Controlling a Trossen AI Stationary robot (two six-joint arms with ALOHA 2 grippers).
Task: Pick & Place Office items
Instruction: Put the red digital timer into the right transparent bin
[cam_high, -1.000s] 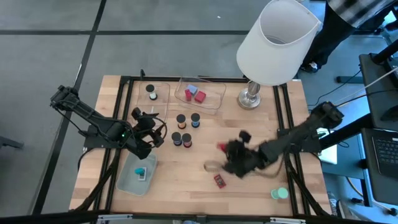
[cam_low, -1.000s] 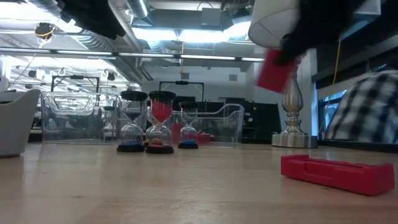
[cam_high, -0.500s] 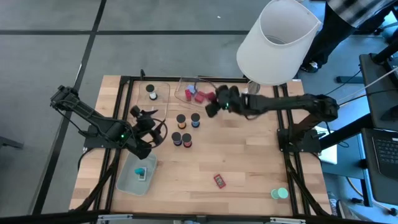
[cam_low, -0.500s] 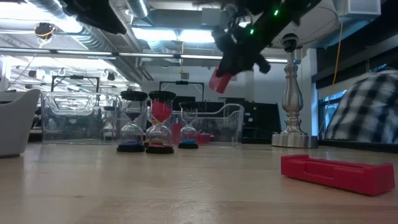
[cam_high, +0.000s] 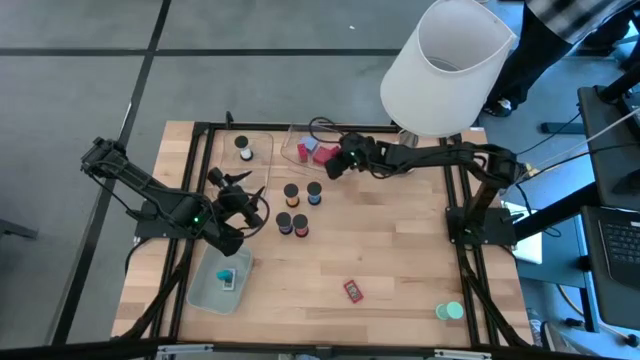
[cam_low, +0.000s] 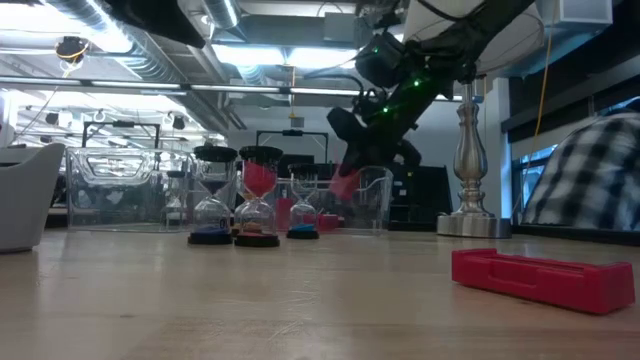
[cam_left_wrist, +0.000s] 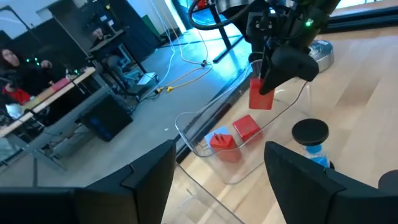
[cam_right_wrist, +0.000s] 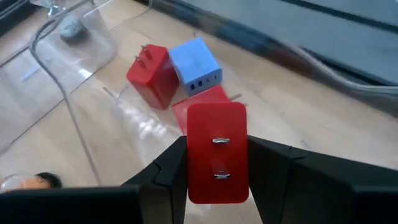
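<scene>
Item: red plug block (cam_right_wrist: 216, 152), w/ two metal prongs facing the right wrist cam, centre of that frame.
Right gripper (cam_high: 340, 163): clamped on the red plug block across its two flat sides, upper centre of high view, over the clear tray (cam_high: 350, 165).
Position: block hangs above tray, not yet down; in left wrist view it dangles upper right of frame (cam_left_wrist: 262, 95) over the tray wall.
Tray contents: two other red plugs (cam_right_wrist: 149, 73) and a blue plug block (cam_right_wrist: 196, 60) already inside, touching each other, upper centre of right wrist frame.
Handling: prob. light, rigid hard plastic; smooth faces so could slip if squeeze is weak. Prongs stiff, avoid grabbing those.
Grip pt: flat side faces, mid-body, as held now.
Left gripper (cam_high: 240, 200): fingers spread, holding nothing, left-centre of high view near the hourglass timers (cam_high: 292, 210).
Other: red flat piece (cam_high: 353, 291) lies lower centre of high view, well apart; what it is — hard to tell, maybe a stapler-type item.
</scene>
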